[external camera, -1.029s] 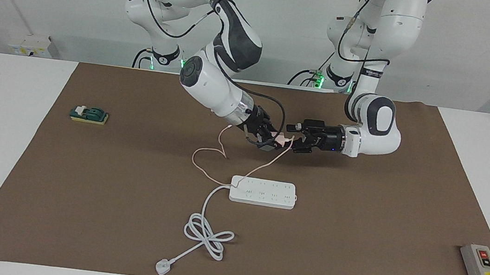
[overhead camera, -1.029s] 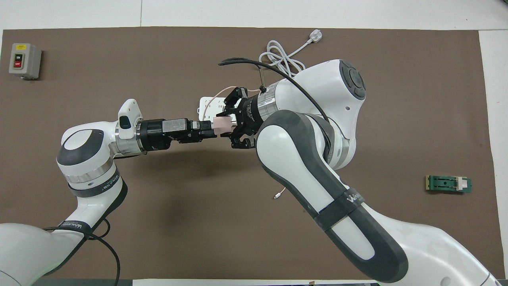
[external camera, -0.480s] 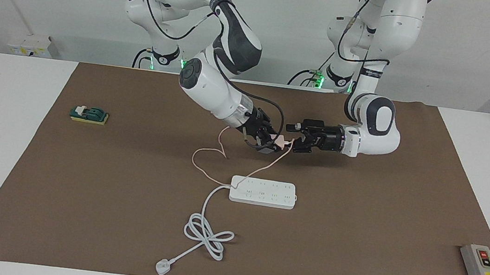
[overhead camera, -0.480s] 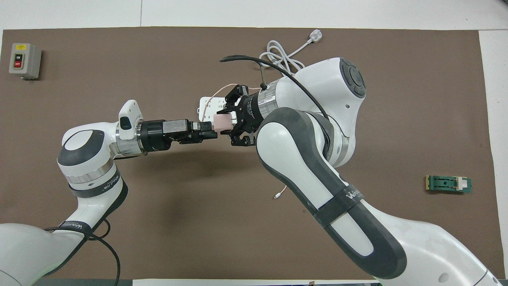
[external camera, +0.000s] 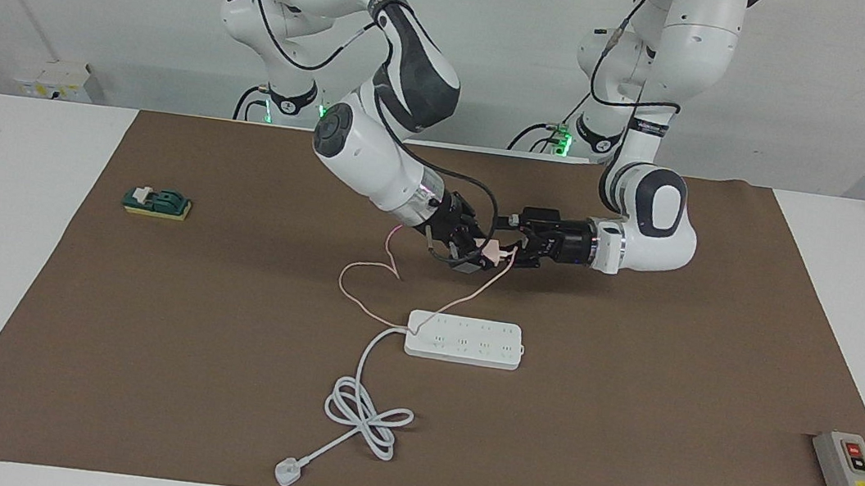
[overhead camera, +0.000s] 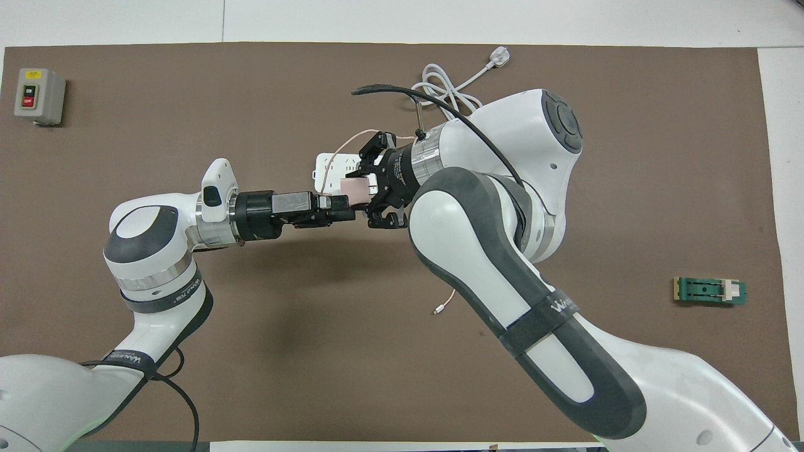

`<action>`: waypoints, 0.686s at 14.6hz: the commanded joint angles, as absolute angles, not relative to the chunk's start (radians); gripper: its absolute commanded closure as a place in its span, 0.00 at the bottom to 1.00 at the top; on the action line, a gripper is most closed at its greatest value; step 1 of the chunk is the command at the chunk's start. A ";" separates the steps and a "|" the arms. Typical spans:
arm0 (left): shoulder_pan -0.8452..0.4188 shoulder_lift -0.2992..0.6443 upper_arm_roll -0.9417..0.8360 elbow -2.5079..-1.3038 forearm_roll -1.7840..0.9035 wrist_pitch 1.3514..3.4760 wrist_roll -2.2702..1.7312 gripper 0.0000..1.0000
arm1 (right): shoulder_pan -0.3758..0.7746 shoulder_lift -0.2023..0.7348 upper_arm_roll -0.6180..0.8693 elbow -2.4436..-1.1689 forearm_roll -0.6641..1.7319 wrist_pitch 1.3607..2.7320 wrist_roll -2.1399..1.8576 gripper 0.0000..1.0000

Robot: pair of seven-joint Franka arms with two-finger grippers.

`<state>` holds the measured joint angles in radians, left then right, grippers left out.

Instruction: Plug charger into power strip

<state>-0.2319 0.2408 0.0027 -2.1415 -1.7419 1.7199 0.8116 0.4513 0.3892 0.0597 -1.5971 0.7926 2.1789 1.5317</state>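
Note:
The charger (external camera: 491, 247) (overhead camera: 355, 187), a small pale pink cube, hangs in the air over the mat. My right gripper (external camera: 480, 252) (overhead camera: 369, 196) is shut on it. Its thin pink cable (external camera: 363, 269) droops to the mat, loops, and crosses one end of the power strip (external camera: 464, 339) (overhead camera: 328, 164); the cable's white connector (overhead camera: 438, 310) lies on the mat. My left gripper (external camera: 515, 246) (overhead camera: 347, 211) lies level, open, its tips right at the cube; contact cannot be made out. The white power strip lies flat, partly hidden under the grippers in the overhead view.
The strip's thick white cord (external camera: 366, 412) coils farther from the robots and ends in a plug (external camera: 285, 472) (overhead camera: 500, 58). A grey switch box (external camera: 848, 466) (overhead camera: 39, 95) sits toward the left arm's end. A green block (external camera: 157, 202) (overhead camera: 710, 291) sits toward the right arm's end.
My left gripper has slid in toward the charger until its tips reach the cube. My right gripper has shifted slightly with the charger still in it.

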 commanded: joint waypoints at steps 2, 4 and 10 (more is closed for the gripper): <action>-0.255 0.247 0.012 -2.108 -1.770 1.756 0.824 0.05 | 0.440 0.400 0.067 -1.571 0.815 2.178 1.546 1.00; -0.255 0.253 0.012 -2.097 -1.770 1.779 0.821 0.05 | 0.440 0.400 0.067 -1.569 0.815 2.178 1.546 1.00; -0.267 0.256 0.012 -2.082 -1.796 1.807 0.819 0.05 | 0.439 0.402 0.067 -1.568 0.816 2.177 1.548 1.00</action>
<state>-0.2470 0.2413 0.0022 -2.0998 -1.7725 1.7887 0.8117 0.4505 0.3892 0.0594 -1.5898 0.7926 2.1789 1.5319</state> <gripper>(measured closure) 0.044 0.507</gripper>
